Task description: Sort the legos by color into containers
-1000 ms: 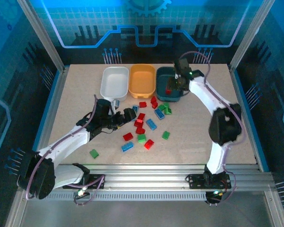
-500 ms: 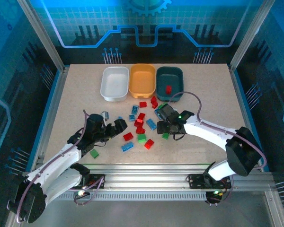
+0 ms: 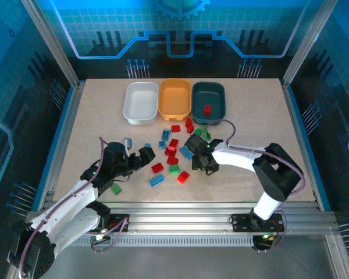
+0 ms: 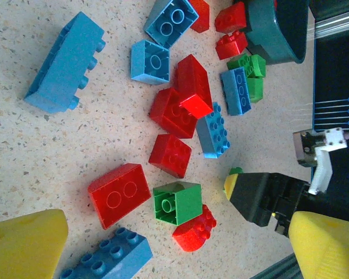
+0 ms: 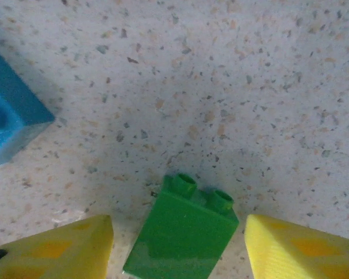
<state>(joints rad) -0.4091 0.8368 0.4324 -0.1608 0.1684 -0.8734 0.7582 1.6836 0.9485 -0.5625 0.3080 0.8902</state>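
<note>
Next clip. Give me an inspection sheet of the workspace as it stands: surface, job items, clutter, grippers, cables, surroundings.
Surface: speckled beige table, no spills seen.
Job's things: white tray and orange tray hold no bricks; teal tray holds one red brick; loose legos in red, green and blue lie mid-table; stray green brick sits apart near the left arm.
Clutter: nothing seen.
Grippers: left gripper open, beside the pile; right gripper open, fingers either side of a green lego, gaps on both sides.
Cables: cable loops along each arm.
Surroundings: aluminium frame, blue-lit panels.
</note>
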